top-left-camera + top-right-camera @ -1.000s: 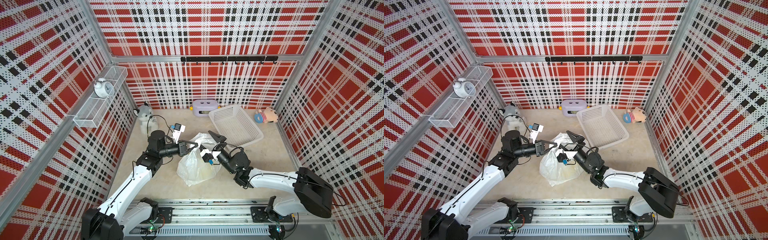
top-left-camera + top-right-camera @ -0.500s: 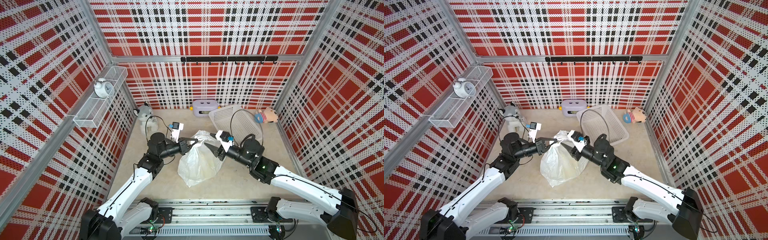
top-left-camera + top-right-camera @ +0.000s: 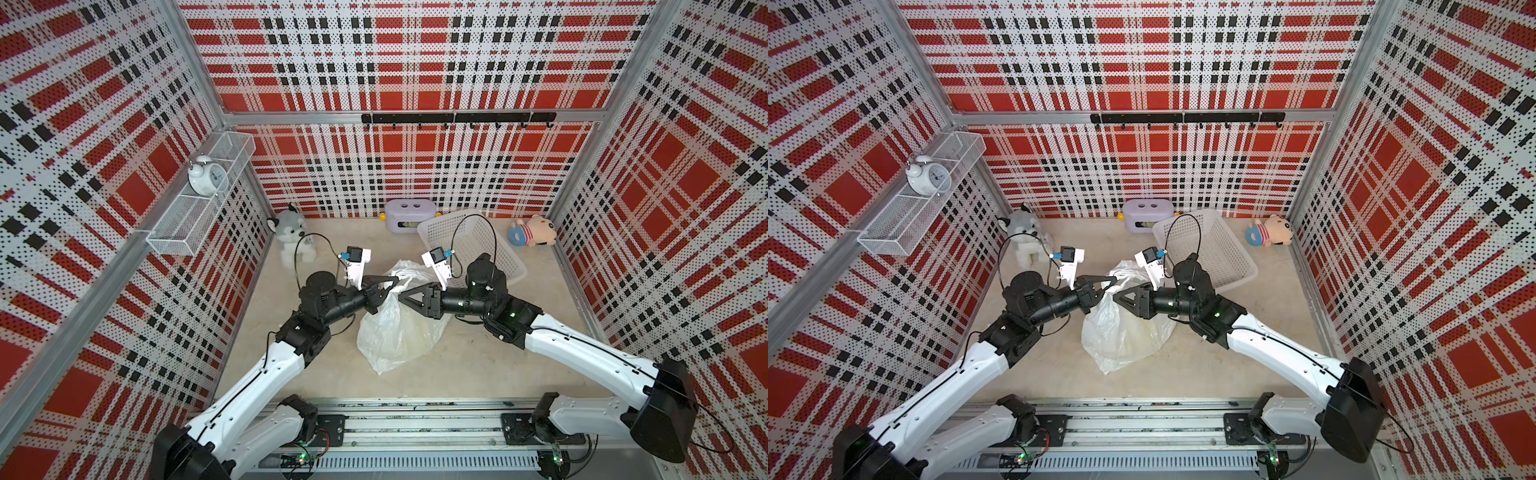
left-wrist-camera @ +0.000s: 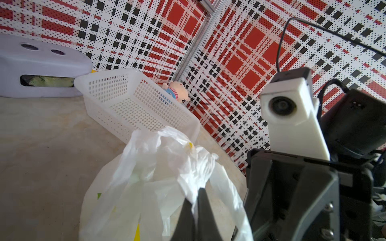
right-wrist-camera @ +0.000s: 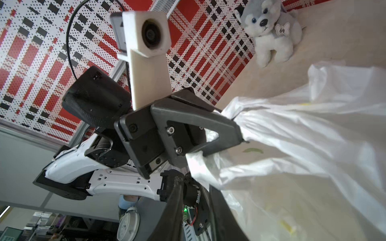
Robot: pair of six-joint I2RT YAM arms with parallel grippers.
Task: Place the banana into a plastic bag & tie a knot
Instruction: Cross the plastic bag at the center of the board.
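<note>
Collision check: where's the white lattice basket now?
In a top view the white lattice basket sits at the back, right of centre, between the lavender box and the striped plush doll.

Bright, even light across my whole cell, hardly any shadows

Both top views are sharp but bend the walls near the edges; in my wrist views the plastic bag blows out white and my left gripper goes soft up close.

Mid-frame, a white see-through bag printed with yellow and green. Walls in red, black and white plaid. White lattice basket, lilac box, grey-white plush dog; beige floor.
</note>
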